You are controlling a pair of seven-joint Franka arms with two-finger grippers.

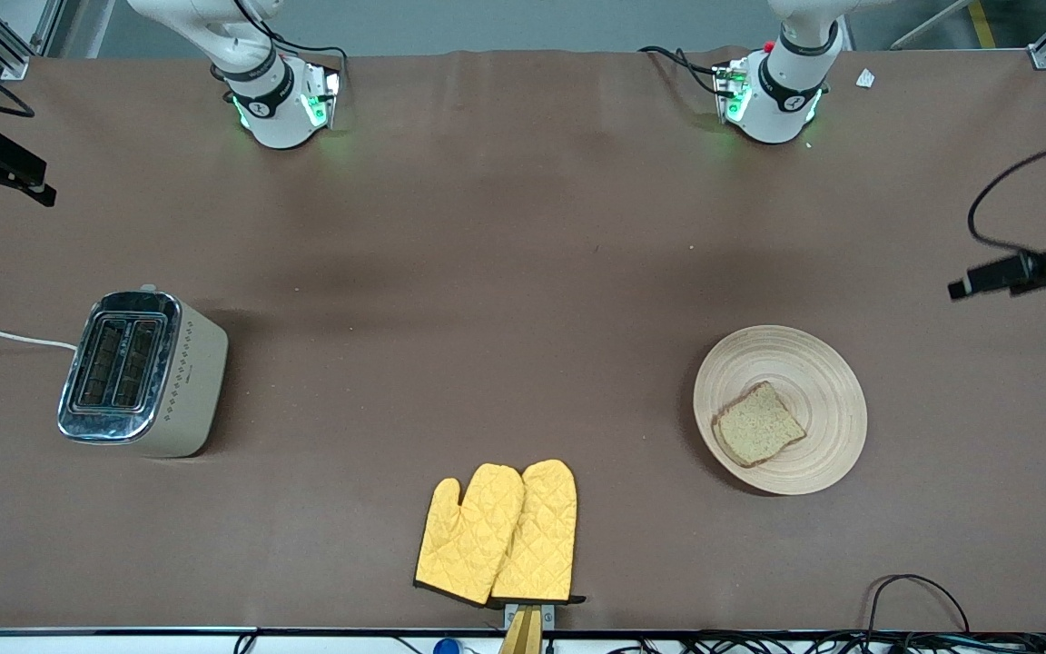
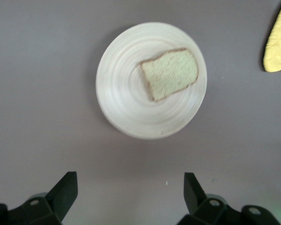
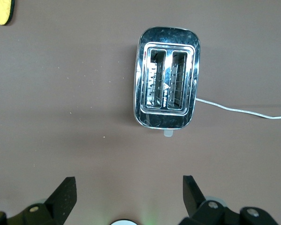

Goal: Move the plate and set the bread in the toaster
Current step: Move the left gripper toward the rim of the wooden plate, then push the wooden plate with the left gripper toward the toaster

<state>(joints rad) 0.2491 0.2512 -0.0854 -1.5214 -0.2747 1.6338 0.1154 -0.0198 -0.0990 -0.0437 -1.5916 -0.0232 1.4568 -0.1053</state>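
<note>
Both grippers are up in the air and holding nothing, operator. Your left gripper (image 2: pixel 130 187) hangs with its fingers (image 2: pixel 65 190) spread wide above bare table, with the plate in its wrist view, and your right gripper (image 3: pixel 129 193) hangs just as wide open, fingers (image 3: pixel 64 194) apart, looking straight down on the toaster.

Now sweep the table with me, starting closest to the front camera. You've got a pair of yellow oven mitts (image 1: pixel 498 534) lying side by side at the near edge, about midway between the two ends. A little farther in, toward the left arm's end, sits the plate (image 1: pixel 814 363), flat on the brown table (image 1: pixel 505 272). Your bread (image 1: pixel 757 424) lies on it, off centre, on the part of the plate nearest the front camera and toward the mitts.

Well apart from that, toward the right arm's end, the toaster (image 1: pixel 143 372) stands upright with both slots (image 3: pixel 167 80) open to the top, nothing in them. Its white cord (image 1: pixel 5 337) trails off toward the table's end.

Farthest back, the two arm bases stand along the table's edge.
</note>
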